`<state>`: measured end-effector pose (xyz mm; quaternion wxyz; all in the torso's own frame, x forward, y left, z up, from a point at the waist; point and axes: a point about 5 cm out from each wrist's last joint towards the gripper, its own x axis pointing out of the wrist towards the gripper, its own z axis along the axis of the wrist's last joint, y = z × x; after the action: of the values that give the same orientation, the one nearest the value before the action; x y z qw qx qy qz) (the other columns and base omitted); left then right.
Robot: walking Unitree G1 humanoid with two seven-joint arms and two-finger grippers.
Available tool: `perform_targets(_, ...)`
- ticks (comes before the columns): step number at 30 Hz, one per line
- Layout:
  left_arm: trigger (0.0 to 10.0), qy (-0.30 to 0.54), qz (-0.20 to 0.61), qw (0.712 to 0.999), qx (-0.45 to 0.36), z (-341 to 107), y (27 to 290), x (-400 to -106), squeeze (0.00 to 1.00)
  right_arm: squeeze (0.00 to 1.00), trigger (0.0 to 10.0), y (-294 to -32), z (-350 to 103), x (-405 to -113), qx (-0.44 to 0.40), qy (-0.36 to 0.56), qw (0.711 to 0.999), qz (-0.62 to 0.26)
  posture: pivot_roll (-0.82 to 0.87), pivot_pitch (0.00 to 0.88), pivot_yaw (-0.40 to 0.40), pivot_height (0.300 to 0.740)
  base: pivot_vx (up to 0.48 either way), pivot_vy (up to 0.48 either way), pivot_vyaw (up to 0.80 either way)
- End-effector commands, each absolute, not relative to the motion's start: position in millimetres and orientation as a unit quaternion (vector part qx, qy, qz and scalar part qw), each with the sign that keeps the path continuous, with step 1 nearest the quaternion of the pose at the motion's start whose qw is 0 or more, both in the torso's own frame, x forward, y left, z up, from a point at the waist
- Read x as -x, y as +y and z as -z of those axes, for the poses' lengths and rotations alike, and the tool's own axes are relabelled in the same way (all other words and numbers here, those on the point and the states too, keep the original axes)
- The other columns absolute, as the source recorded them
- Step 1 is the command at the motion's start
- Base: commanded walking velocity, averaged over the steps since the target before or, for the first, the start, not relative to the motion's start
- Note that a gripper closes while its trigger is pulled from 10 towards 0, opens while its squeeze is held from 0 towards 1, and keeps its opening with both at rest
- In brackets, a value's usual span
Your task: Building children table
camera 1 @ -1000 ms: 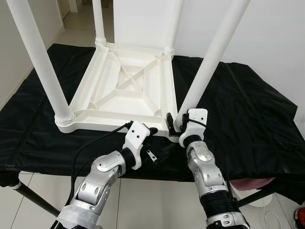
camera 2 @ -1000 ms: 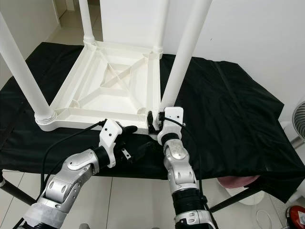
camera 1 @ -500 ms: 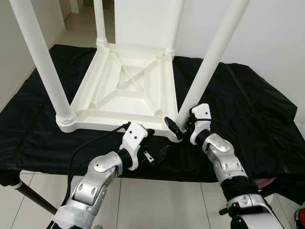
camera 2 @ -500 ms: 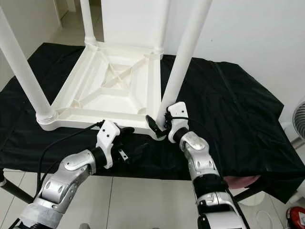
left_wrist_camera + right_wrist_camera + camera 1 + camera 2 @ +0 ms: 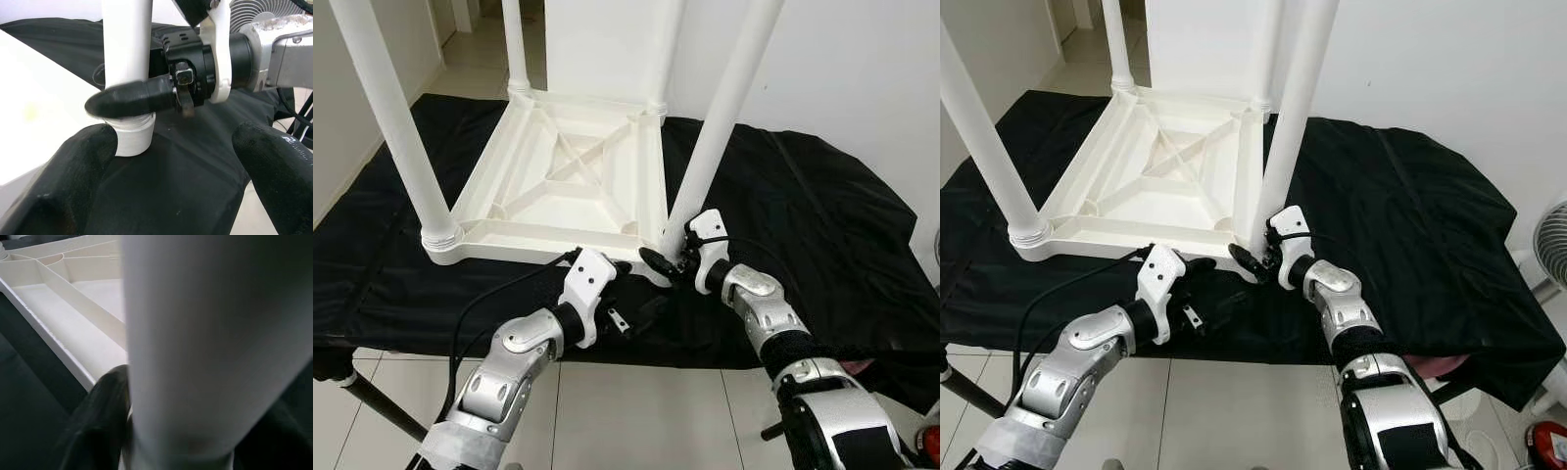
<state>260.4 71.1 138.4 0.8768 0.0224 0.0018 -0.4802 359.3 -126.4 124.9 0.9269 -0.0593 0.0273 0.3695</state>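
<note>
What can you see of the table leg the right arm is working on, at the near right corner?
The near right leg is a plain white tube, plastic by its look, standing in the corner socket of the upturned white tabletop on the black cloth. It leans slightly rightward, its top out of frame. The right tool wraps its base just above the ribbed collar, one black finger across the front. The left tool waits open nearby.

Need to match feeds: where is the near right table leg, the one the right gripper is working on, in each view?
Left eye view: near right leg rises from the tabletop's near right corner, right gripper at its base.
Right eye view: same leg, centre.
Left wrist view: white post behind the right gripper's black finger.
Right wrist view: broad white column, close up.
Shared landmark: upturned tabletop.
</note>
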Motion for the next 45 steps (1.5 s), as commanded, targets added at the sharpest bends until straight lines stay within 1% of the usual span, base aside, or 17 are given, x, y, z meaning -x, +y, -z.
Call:
perform_targets(1, 10.0, 0.005, 0.479, 0.877, -0.02, -138.1, 70.8, -258.7, 0.0, 0.0, 0.0, -124.8, -119.1, -358.3, 0.054, 0.042, 0.921, -0.383, 0.05, 0.0, -0.103, 0.74, 0.0, 0.0, 0.0)
perform_targets(6, 10.0, 0.005, 0.479, 0.878, -0.019, -138.0, 70.5, -258.0, 0.0, 0.0, 0.0, -131.3, -115.7, -356.5, 0.041, 0.039, 0.925, -0.376, 0.05, 0.0, -0.103, 0.74, 0.0, 0.0, 0.0)
perform_targets(8, 10.0, 0.005, 0.48, 0.877, -0.018, -137.6, 69.2, -257.6, 0.0, 0.0, 0.0, -136.3, -118.2, -357.4, 0.012, 0.027, 0.938, -0.345, 0.03, 0.0, -0.105, 0.74, 0.0, 0.0, 0.0)
perform_targets(10, 10.0, 0.005, 0.48, 0.877, -0.018, -137.6, 69.2, -257.6, 0.0, 0.0, 0.0, -136.3, -118.2, -357.4, 0.012, 0.027, 0.938, -0.345, 0.03, 0.0, -0.105, 0.74, 0.0, 0.0, 0.0)
perform_targets(15, 10.0, 0.006, 0.483, 0.875, -0.016, -137.0, 67.3, -257.1, 0.0, 0.0, 0.0, -139.2, -121.6, -356.6, -0.014, 0.006, 0.957, -0.291, 0.02, 0.0, -0.107, 0.74, 0.0, 0.0, 0.0)
perform_targets(21, 10.0, 0.008, 0.486, 0.874, -0.013, -135.2, 64.6, -255.7, 0.0, 0.0, 0.0, -131.7, -118.9, -353.5, -0.043, 0.015, 0.979, -0.199, 0.01, 0.0, -0.115, 0.74, 0.0, 0.0, 0.0)
perform_targets(23, 10.0, 0.008, 0.486, 0.874, -0.011, -134.6, 63.6, -255.0, 0.0, 0.0, 0.0, -130.1, -117.0, -351.7, -0.052, 0.019, 0.988, -0.145, 0.01, 0.0, -0.119, 0.74, 0.0, 0.0, 0.0)
perform_targets(25, 10.0, 0.008, 0.486, 0.874, -0.011, -134.6, 63.6, -255.0, 0.0, 0.0, 0.0, -130.1, -117.0, -351.7, -0.052, 0.019, 0.988, -0.145, 0.01, 0.0, -0.119, 0.74, 0.0, 0.0, 0.0)
perform_targets(26, 10.0, 0.009, 0.487, 0.873, -0.01, -133.7, 62.6, -253.9, 0.0, 0.0, 0.0, -127.6, -112.3, -348.0, -0.052, 0.025, 0.996, -0.069, 0.01, 0.0, -0.119, 0.74, 0.0, 0.0, 0.0)
perform_targets(30, 10.0, 0.01, 0.489, 0.872, -0.009, -132.6, 60.9, -252.8, 0.0, 0.0, 0.0, -119.9, -105.5, -342.5, -0.049, 0.034, 0.998, -0.007, 0.01, 0.0, -0.118, 0.74, 0.0, 0.0, 0.0)
perform_targets(37, 10.0, 0.004, 0.48, 0.877, -0.007, -134.6, 61.7, -255.3, 0.0, 0.0, 0.0, -111.2, -107.2, -337.8, -0.046, 0.024, 0.999, -0.003, 0.01, 0.0, -0.111, 0.74, 0.0, 0.0, 0.0)
perform_targets(38, 10.0, 0.001, 0.475, 0.88, -0.007, -135.5, 62.8, -256.6, 0.0, 0.0, 3.9, -111.0, -109.8, -337.4, -0.044, 0.019, 0.999, -0.012, 0.01, 0.0, -0.111, 0.74, 0.0, 0.0, 0.0)
perform_targets(39, 10.0, 0.001, 0.475, 0.88, -0.007, -135.5, 62.8, -256.6, 0.0, 0.0, 3.9, -111.0, -109.8, -337.4, -0.044, 0.019, 0.999, -0.012, 0.01, 0.0, -0.111, 0.74, 0.0, 0.0, 0.0)
perform_targets(40, 10.0, -0.003, 0.47, 0.883, -0.008, -136.5, 63.6, -258.1, 0.0, 0.0, 10.0, -111.7, -112.8, -337.2, -0.044, 0.009, 0.999, -0.023, 0.01, 0.0, -0.11, 0.74, 0.0, 0.0, 0.0)
perform_targets(42, 10.0, -0.007, 0.464, 0.886, -0.009, -137.9, 64.4, -260.2, 0.0, 0.0, 10.0, -113.0, -115.6, -336.3, -0.035, 0.0, 0.999, -0.028, 0.01, 0.0, -0.11, 0.74, 0.0, 0.0, 0.0)
perform_targets(43, 10.0, -0.011, 0.46, 0.888, -0.009, -139.1, 64.9, -261.8, 0.0, 1.0, 10.0, -113.4, -117.1, -335.0, -0.037, -0.008, 0.999, -0.035, 0.01, 0.0, -0.109, 0.74, 0.0, 0.0, 0.0)
perform_targets(45, 10.0, -0.013, 0.457, 0.889, -0.01, -139.9, 65.2, -262.8, 0.0, 1.0, 10.0, -113.6, -117.8, -334.0, -0.039, -0.012, 0.998, -0.039, 0.01, 0.0, -0.109, 0.74, 0.0, 0.0, 0.0)
